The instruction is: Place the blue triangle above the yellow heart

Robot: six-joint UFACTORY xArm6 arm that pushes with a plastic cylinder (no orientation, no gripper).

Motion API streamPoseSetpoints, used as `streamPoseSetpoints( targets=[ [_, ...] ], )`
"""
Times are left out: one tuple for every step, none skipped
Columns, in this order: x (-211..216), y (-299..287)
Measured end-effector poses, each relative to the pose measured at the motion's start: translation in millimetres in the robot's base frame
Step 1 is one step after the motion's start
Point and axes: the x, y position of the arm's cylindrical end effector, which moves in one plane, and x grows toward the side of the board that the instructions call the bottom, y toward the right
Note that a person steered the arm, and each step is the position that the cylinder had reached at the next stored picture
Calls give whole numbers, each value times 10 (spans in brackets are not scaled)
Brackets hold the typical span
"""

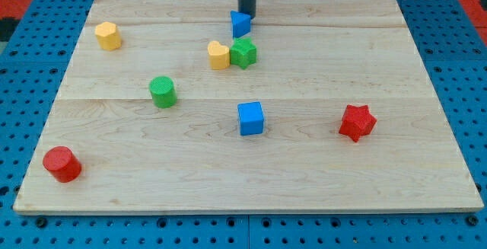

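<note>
The blue triangle (240, 23) lies near the view's top centre of the wooden board. The yellow heart (218, 54) lies just below it and slightly to the left, touching a green star (244, 52) on its right. My tip (247, 14) is at the triangle's upper right edge, touching or nearly touching it. The rod rises out of the view's top.
A yellow hexagon (108, 36) lies at the upper left. A green cylinder (162, 91) is left of centre. A blue cube (250, 118) is at centre. A red star (357, 122) is at the right. A red cylinder (62, 164) is at the lower left. The board (426, 180) rests on a blue pegboard.
</note>
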Motion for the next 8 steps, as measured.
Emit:
streamPoseSetpoints(
  targets=[
    [29,-178],
    [165,-325],
    [320,-241],
    [244,-123],
    [255,288],
    [423,630],
    [520,564],
    [520,171]
  ],
)
